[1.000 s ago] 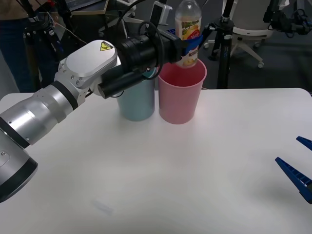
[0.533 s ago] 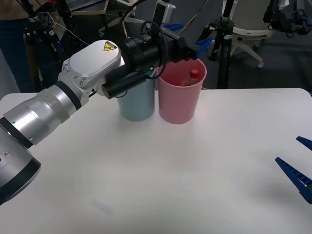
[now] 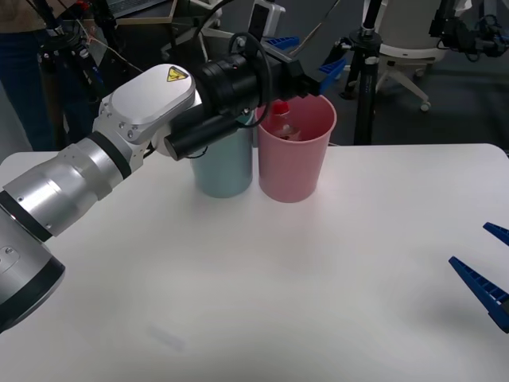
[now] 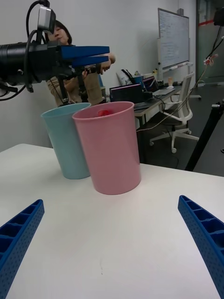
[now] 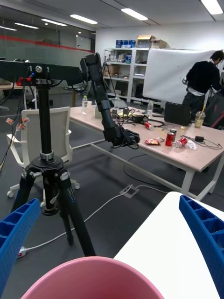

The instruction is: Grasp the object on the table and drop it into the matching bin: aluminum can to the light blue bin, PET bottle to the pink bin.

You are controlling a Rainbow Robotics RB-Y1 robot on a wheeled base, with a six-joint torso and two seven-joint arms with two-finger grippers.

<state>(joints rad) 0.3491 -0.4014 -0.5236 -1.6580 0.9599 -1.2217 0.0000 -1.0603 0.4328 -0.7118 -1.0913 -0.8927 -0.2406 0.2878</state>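
A small clear plastic bottle with a red screw cap lies inside the tall tapered pink plastic bin, beside the matching light blue bin on the white worktop. The left end effector hovers above the pink rim, fingers spread, holding nothing. The right end effector rests low, wide open, empty. The bottle looks light, smooth, crushable; grip its middle. Its body is mostly hidden by the bin wall.

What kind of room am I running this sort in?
Most likely a robotics lab or shared workshop office: camera tripod, another robot arm on a tripod stand beside a cluttered bench, shelving, a whiteboard and office chairs.
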